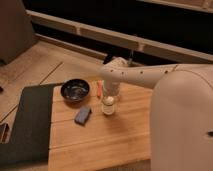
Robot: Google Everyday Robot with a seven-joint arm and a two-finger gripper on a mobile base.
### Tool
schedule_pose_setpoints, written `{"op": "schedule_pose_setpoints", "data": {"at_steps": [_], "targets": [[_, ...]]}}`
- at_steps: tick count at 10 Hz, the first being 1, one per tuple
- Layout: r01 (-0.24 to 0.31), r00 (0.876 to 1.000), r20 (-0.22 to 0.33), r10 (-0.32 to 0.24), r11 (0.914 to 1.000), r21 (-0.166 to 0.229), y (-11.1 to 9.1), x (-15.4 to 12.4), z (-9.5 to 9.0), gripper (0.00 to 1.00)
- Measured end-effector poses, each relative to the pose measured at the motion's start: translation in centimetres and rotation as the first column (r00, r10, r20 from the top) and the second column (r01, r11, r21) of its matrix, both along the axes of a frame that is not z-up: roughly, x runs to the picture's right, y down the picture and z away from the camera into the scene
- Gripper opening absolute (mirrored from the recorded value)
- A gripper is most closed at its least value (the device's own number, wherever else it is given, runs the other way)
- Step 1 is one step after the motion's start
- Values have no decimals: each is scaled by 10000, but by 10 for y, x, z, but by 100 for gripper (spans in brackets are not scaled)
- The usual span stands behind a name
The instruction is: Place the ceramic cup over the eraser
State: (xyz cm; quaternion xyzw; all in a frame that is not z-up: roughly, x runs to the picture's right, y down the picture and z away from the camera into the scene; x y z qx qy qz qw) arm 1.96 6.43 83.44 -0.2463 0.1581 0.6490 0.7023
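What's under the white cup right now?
The white cup sits on the wooden table, below the claw. Anything beneath is covered; the eraser shows beside it.
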Motion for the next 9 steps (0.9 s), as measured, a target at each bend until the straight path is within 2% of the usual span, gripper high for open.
{"op": "schedule_pose_setpoints", "data": {"at_steps": [9], "targets": [[8, 9992, 401, -8, 10000, 1, -1, -6, 0, 62]]}}
